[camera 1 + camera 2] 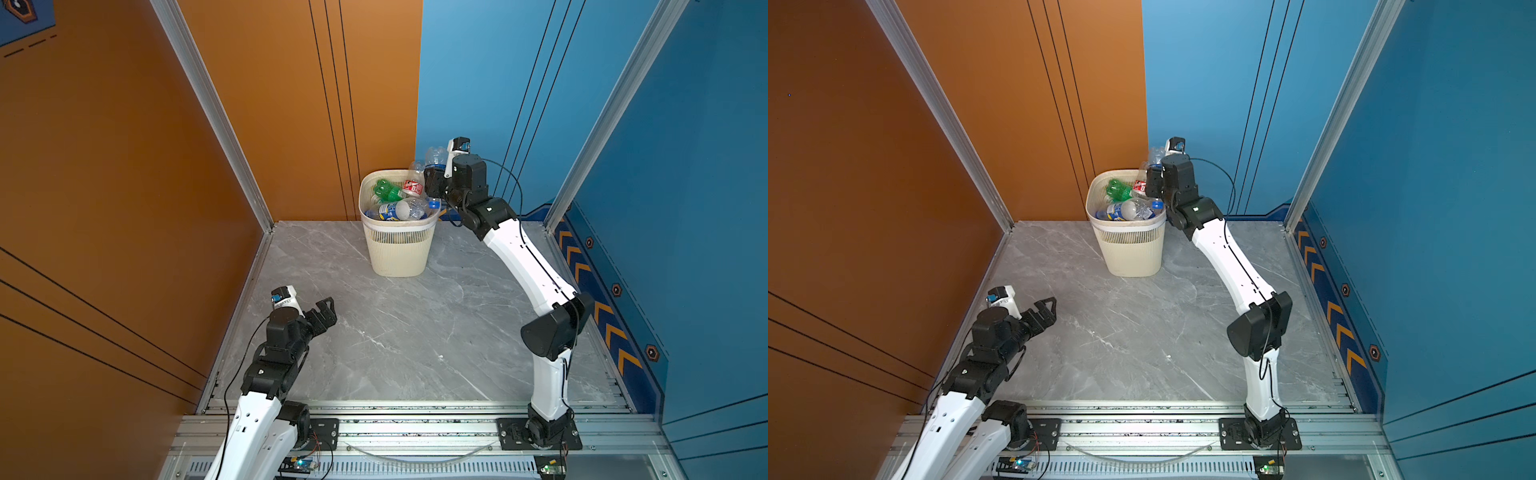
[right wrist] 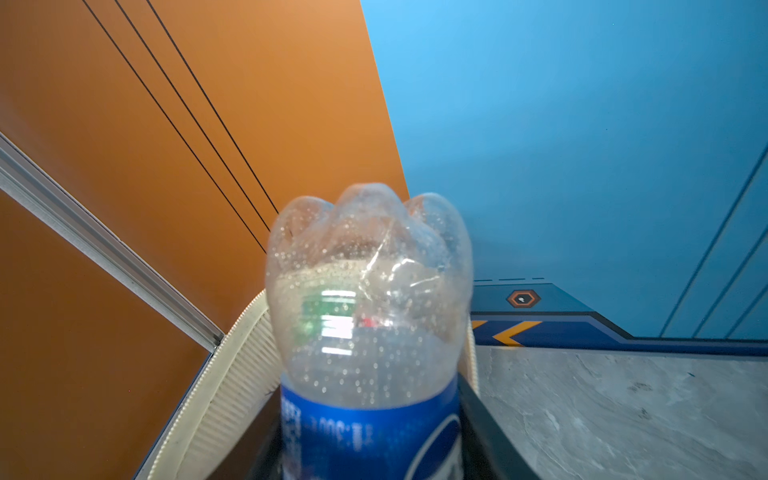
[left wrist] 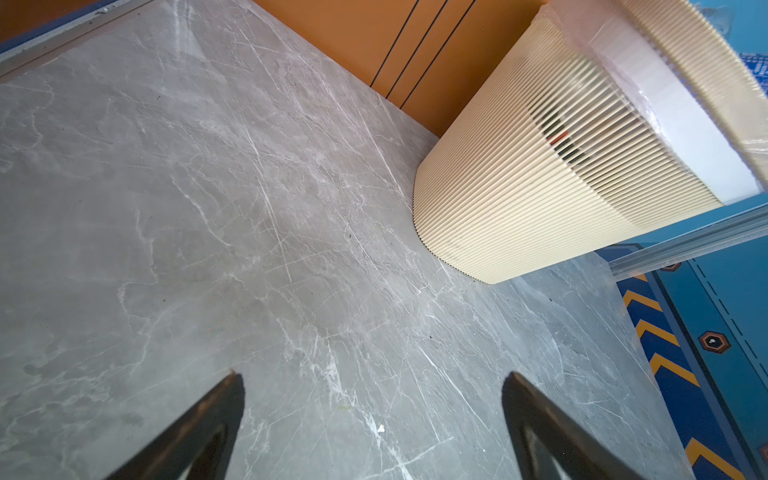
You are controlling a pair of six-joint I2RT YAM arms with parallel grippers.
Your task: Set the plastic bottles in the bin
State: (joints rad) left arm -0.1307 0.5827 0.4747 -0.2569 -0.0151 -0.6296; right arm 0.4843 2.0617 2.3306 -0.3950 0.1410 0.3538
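bin (image 1: 399, 253) x1 | bottles (image 1: 390, 211) 5+ vis, pile hides rest | arms (image 1: 523, 257) x2

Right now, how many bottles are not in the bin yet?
1: the blue-labelled bottle, clamped in the right gripper, raised at the bin's far right corner. None lie on the table in view, though the bin or the arm may hide some.

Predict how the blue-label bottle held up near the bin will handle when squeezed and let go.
The bottle in the right claw seems nearly empty, with only droplets showing inside, so it is probably very light. Its thin clear wall may dent under a squeeze. Being round, it could roll off the heaped bottles filling the bin.
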